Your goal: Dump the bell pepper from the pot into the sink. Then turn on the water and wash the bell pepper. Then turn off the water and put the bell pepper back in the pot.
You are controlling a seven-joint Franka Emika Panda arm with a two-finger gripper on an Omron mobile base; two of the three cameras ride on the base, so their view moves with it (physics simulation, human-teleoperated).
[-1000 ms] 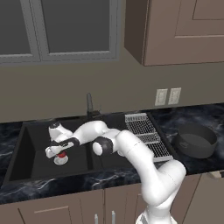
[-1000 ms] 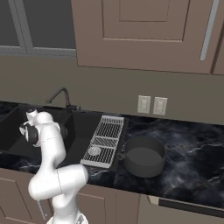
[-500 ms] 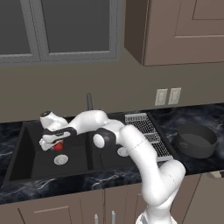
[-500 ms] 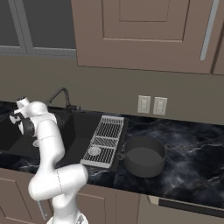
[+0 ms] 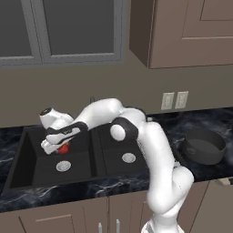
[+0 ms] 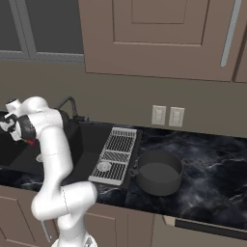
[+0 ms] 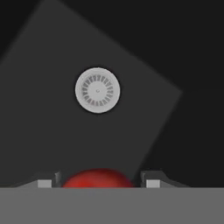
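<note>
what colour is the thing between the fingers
Red: the bell pepper, clearest in the hand view.

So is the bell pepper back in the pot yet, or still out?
Still out. The bell pepper sits between the jaws above the sink's left basin; the pot on the counter looks empty.

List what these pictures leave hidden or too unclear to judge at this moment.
- Bell pepper: hand view, lower part hidden behind the grey gripper body; left base view, the white hand covers most of it.
- Gripper: the fingers flank the pepper, but contact cannot be made out.
- Sink: right base view, the arm blocks the left basin.
- Faucet: whether water runs is too small to tell.
- Pot: its floor is too dark to read.
</note>
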